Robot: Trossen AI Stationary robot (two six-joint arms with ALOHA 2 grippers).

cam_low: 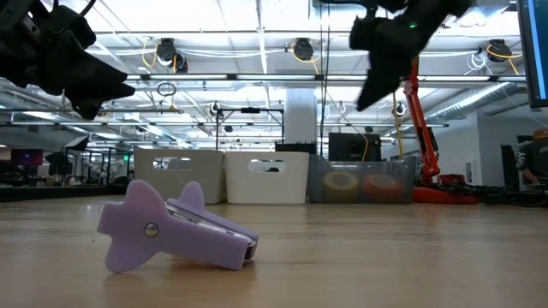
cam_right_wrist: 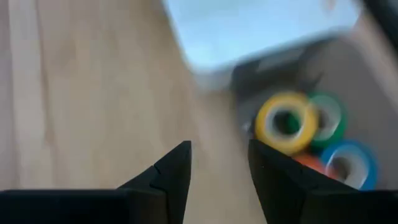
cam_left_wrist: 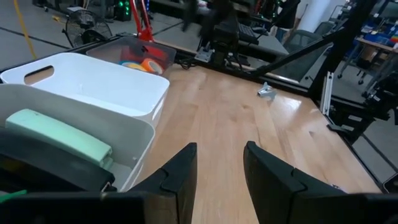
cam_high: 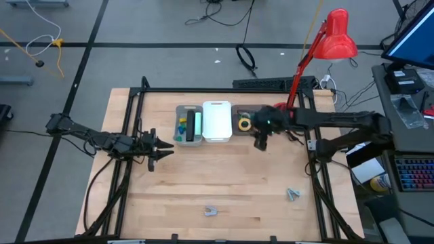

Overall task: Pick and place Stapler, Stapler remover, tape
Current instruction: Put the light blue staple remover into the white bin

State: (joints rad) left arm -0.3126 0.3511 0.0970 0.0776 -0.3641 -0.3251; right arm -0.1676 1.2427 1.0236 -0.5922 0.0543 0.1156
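Right now the white bin (cam_high: 216, 122) is the landmark. Tape rolls (cam_right_wrist: 303, 134) sit in the clear bin (cam_high: 244, 122) touching the white bin's right side: yellow on top, green, blue and orange under/beside it. A green stapler (cam_high: 197, 126) lies in the grey bin (cam_high: 188, 139) on the white bin's left, w/ small coloured bits beside it. Two staple removers are out on the worktop (cam_high: 224, 176), well in front of the white bin: a purple one (cam_low: 171, 228) roughly straight in front, a grey one (cam_high: 293, 194) off to the front-right.

Right claw (cam_high: 261, 140) hangs just front-right of the white bin, by the clear bin's front edge, fingers partly apart, nothing between them. Left claw (cam_high: 157, 150) hovers front-left of the white bin, near the grey bin, fingers also partly apart and empty.

Handling, my guess: tape rolls are light, stiff rings w/ slick sides; best taken across the rim wall, one finger thru the hole, or squeezed across the outer diameter. Removers look light, hard plastic, lying on their side; they may skid on the wood, so pinch across the narrow body behind the flared wings, approx mid-length. Stapler is the heaviest and longest; grip across its width near the middle so it doesn't tip.
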